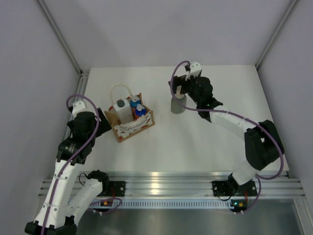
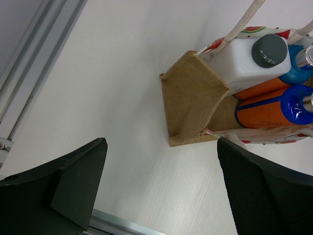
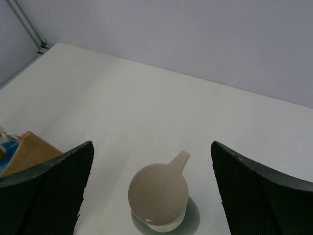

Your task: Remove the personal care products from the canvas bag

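Note:
The canvas bag [image 1: 133, 125] stands on the white table left of centre. It holds the white bottle with grey cap [image 1: 121, 108] and two orange bottles with blue tops [image 1: 138, 109]. The grey-green bottle with beige nozzle top [image 1: 177, 105] stands upright on the table to the bag's right. My right gripper [image 1: 179, 92] is open just above it, a finger either side and touching nothing; the bottle [image 3: 158, 193] shows between the fingers. My left gripper [image 1: 103, 119] is open and empty beside the bag's left end [image 2: 193, 100]. The left wrist view shows the white bottle [image 2: 244, 58] and both orange ones [image 2: 261, 115].
Grey walls close in the table at the back and on both sides. An aluminium rail [image 1: 166, 182] runs along the near edge and another [image 1: 82, 83] along the left edge. A corner of the bag [image 3: 27, 152] shows at the left of the right wrist view.

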Tool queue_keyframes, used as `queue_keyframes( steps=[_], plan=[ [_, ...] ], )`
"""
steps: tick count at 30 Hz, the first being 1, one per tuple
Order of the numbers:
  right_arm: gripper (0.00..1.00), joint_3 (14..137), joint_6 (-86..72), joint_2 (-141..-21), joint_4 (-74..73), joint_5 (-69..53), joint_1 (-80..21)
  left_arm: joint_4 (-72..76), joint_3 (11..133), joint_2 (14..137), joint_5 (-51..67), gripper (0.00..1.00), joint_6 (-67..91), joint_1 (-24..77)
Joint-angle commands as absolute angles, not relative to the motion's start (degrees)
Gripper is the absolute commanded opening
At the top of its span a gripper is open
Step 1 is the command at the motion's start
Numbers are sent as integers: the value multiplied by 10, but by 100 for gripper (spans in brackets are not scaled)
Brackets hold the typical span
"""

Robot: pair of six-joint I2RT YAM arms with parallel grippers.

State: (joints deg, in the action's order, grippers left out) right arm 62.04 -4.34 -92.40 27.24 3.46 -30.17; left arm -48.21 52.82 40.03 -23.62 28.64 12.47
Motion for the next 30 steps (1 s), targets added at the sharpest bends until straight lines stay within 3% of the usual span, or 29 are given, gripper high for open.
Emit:
queue_keyframes(
  steps=[1, 8, 19, 26, 30],
  plan=[
    [99, 680, -61, -874, 253, 19, -300, -470, 540, 408, -237, 98, 287, 125],
    [99, 720, -37, -827, 132, 41, -385, -453, 578, 456, -172, 98, 351, 125],
    [99, 751, -5, -795, 54, -93, -467, -446, 534, 613, -208, 97, 441, 126],
    [94, 857, 49, -903, -47, -117, -481, -417, 491, 583, -185, 74, 450, 139],
    [94, 945, 96, -981, -88, -144, -481, -417, 479, 548, -190, 67, 458, 139]
  ],
)
